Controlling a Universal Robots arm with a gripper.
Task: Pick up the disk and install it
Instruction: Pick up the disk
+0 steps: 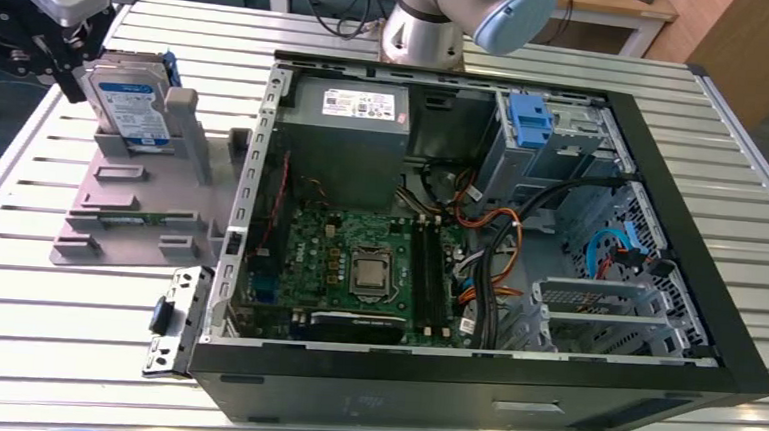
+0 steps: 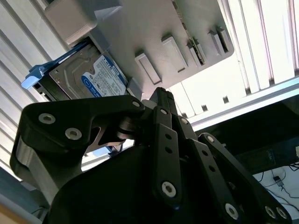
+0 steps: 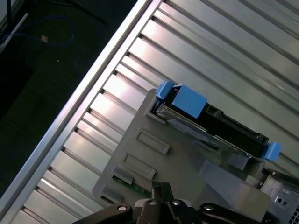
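Note:
The disk (image 1: 134,108) stands upright on its edge in a grey plastic holder (image 1: 131,210) on the slatted table, at the exterior view's left. It is silver-grey with a white and blue label and a blue bracket around it. My gripper (image 1: 69,76) hangs just above and beside the disk's top corner, on the side away from the computer case. In the second wrist view the disk (image 2: 93,77) lies beyond my gripper (image 2: 159,93), whose fingers meet at the tips with nothing between them. The first wrist view shows the disk (image 3: 219,126) edge-on in the holder (image 3: 187,172).
An open black computer case (image 1: 703,255) lies flat at the exterior view's right of the holder, with the motherboard (image 1: 354,264), power supply (image 1: 351,108) and cables exposed. A drive bay with a blue clip (image 1: 531,119) sits at its far side. The arm's base (image 1: 430,28) stands behind the case.

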